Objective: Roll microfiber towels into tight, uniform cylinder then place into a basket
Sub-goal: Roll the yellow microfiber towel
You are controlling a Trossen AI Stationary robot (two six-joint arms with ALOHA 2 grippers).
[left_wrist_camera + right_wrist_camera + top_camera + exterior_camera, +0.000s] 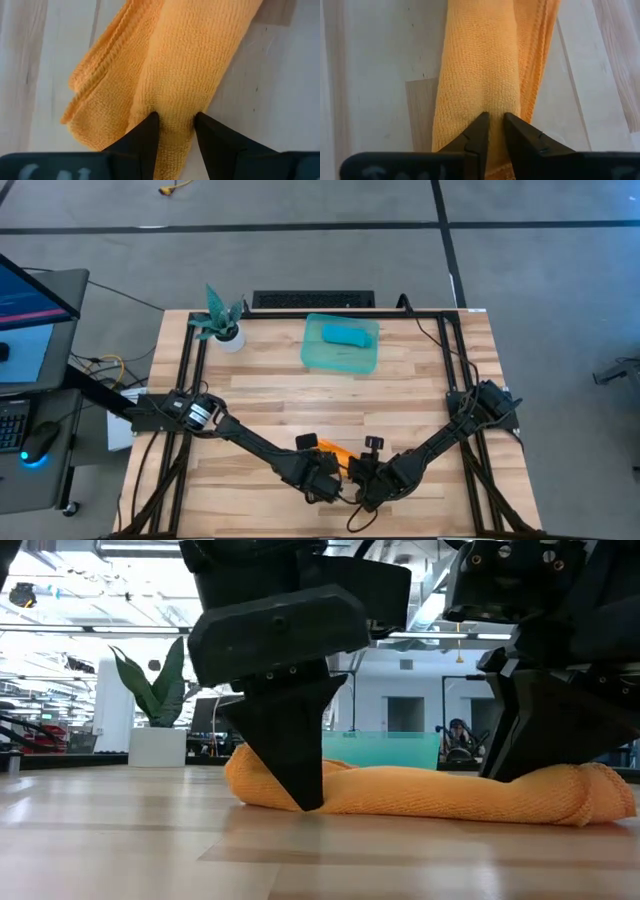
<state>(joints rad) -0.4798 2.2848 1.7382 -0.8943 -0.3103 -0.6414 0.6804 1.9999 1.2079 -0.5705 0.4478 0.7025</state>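
The orange microfiber towel (430, 792) lies rolled into a long cylinder on the wooden table near its front edge, also seen from above (337, 451). A loose flap (87, 90) lies flat beside the roll. My left gripper (174, 122) is shut on the roll near its left end. My right gripper (495, 120) is shut on it toward its right end. The turquoise towel (348, 334) lies rolled inside the green basket (318, 360) at the table's far side. My left gripper holds the roll (175, 107) between its two fingers, near the left end. The fingers (300, 770) slant down from above and stand across the roll. The roll rests on the table. My right gripper pinches a narrow ridge of cloth on top of the roll (493, 102) between its two fingers. The fingers (481, 127) slant down from above, across the roll, which lies on the table with its right end (600, 792) free.
A white pot with a teal plant (222, 326) stands at the far left of the table. The black frame rails (192, 370) run along both sides. Bare wood lies between the basket and the orange towel.
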